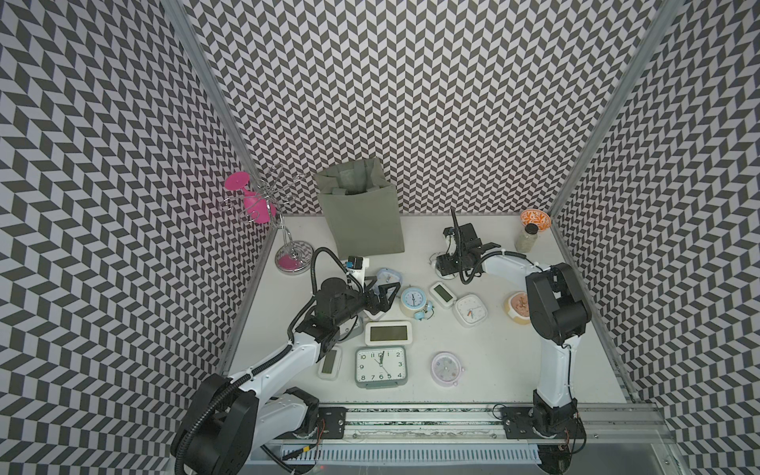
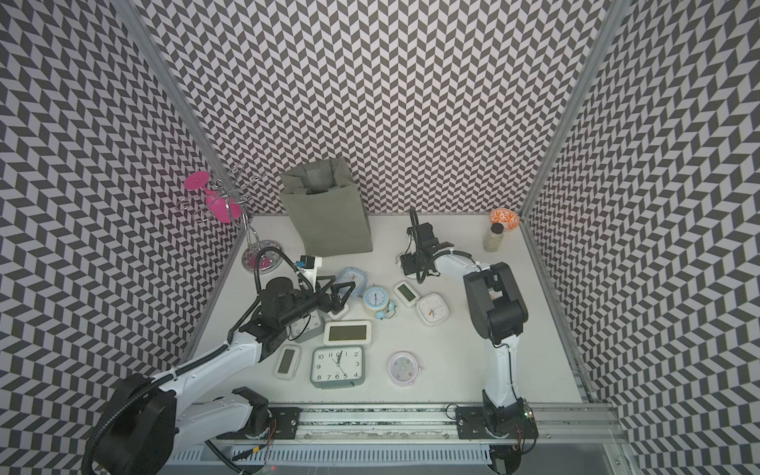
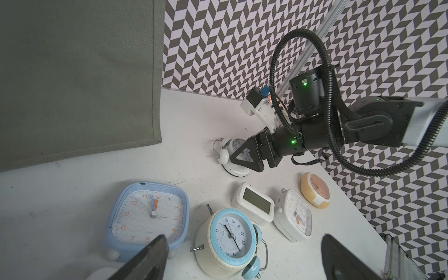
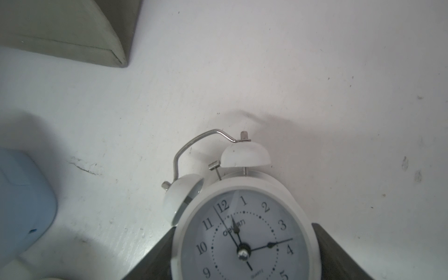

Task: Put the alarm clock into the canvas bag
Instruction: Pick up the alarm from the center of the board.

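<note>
Clock (image 4: 242, 242), the white twin-bell one, is lying face up on the worktop (image 1: 493, 370), just right of the bag (image 1: 362, 222) and apart from it. The right pincer (image 4: 242, 229) is straddling its round case, one finger on each side; whether they are already pressing on it I cannot tell.

The case is looking smooth and curved, so a pinch off its widest line is risking a slip or a twist on the lift. The bells (image 4: 244, 155) and wire handle (image 4: 194, 143) are sticking out past the fingers, where they are likely to be snagging the bag's rim. The bag is standing tall and soft at the far edge with nothing bracing it, and folded-in fabric is narrowing its mouth. A low or off-centre carry is risking a toppled bag or a clock dropped outside.

The right arm is rising from the near right, its forearm reaching far-left and its wrist pointing down at a slant. The left pincer (image 1: 385, 297) is hovering spread wide and empty, roughly level, just left of the round blue clock (image 1: 412, 300).
</note>
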Robot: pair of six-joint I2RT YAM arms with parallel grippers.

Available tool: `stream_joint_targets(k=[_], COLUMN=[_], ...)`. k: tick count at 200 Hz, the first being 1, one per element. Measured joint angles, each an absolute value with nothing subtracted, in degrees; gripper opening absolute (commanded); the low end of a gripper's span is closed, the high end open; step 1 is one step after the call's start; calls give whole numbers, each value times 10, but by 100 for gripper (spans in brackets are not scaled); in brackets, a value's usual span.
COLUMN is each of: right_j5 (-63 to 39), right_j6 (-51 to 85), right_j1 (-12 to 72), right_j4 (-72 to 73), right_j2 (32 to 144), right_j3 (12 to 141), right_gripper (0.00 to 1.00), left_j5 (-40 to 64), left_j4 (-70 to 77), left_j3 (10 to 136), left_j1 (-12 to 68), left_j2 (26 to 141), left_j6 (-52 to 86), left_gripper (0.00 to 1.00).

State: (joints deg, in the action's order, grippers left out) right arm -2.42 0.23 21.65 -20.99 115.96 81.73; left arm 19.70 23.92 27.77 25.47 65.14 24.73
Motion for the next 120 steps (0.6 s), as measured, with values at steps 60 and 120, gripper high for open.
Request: stream_joint_targets(k=[60, 120], right_j5=[-29, -45], right_j6=[12, 20], right_j1=[217, 217], right_j4=[-219, -183], right_j2=[1026, 897], right_j3=[749, 731], right_gripper=[69, 67], left_j5=[94, -50], left_j4=[181, 146], left_j3=[308, 507], left_j1=[255, 228], left_j2=[613, 646], left_j6=[256, 196], left_gripper=[99, 99])
